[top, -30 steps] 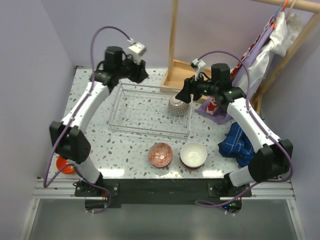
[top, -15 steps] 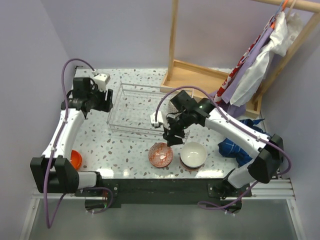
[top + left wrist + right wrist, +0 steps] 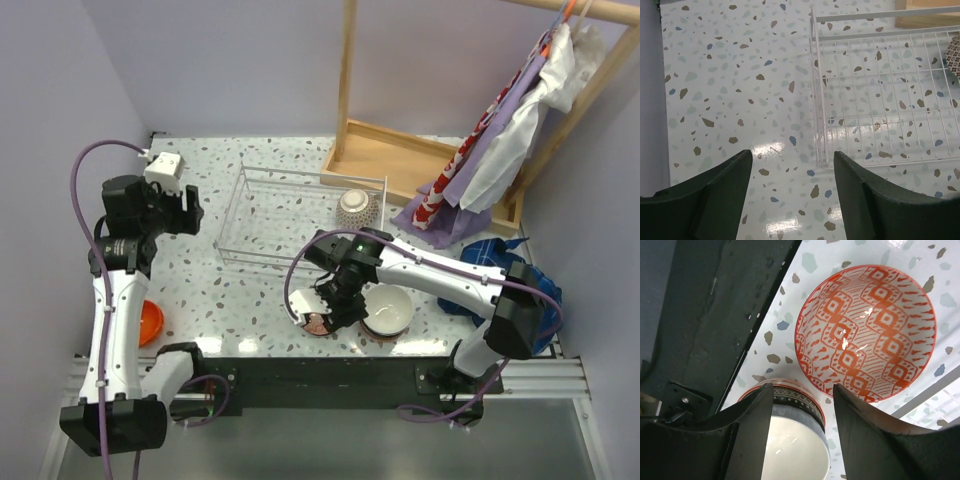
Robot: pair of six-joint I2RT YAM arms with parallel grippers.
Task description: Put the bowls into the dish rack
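I'm bringing the right claw [image 3: 802, 390], jaws apart and empty, back from the silvery wire dish rack [image 3: 232, 210] to the red-patterned round bowl [image 3: 867, 335] at its six o'clock, next load.

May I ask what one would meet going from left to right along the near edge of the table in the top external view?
orange bowl → red-patterned bowl → white bowl → blue checked cloth

Speckled terrazzo worktop [image 3: 240, 290]; a shallow wooden tray [image 3: 400, 160] sits at its far right; white and purple garments [image 3: 520, 130] hang from a wooden frame [image 3: 347, 70]; crumpled blue checked cloth [image 3: 500, 256] lies beneath them.
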